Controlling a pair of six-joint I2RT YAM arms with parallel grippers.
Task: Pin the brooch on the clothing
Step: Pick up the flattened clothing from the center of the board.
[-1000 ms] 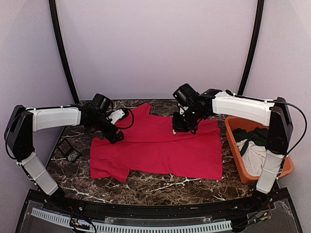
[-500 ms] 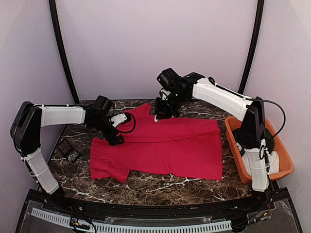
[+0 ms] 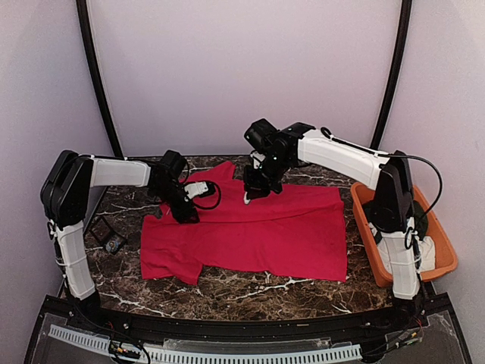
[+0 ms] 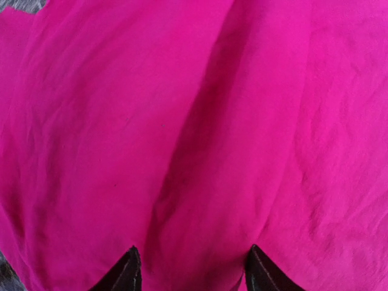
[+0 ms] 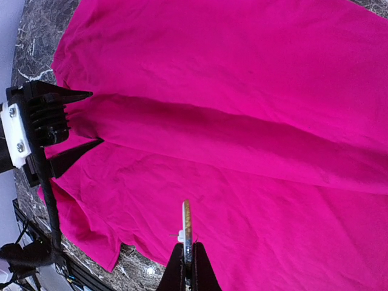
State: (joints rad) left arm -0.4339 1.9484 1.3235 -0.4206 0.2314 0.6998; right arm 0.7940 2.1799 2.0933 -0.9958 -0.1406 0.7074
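Your right gripper [image 5: 187, 253] is clamped on the brooch [image 5: 187, 225], which shows edge-on as a thin disc standing out of the fingertips. Below and ahead of that hand lies the red T-shirt [image 3: 258, 235], spread flat on the dark marble table [image 3: 242, 287]. The brooch hangs over the cloth near the collar end; it does not touch. Your left gripper [image 4: 193, 274] sits to the left of that hand, low on the shirt by the shoulder. Its jaws are apart, with a raised fold of red fabric running between the two fingertips. Well off to the right hand's outer side, an orange bin [image 3: 362, 220] holds a dark green garment [image 3: 398, 212] and a white cloth [image 3: 398, 246].
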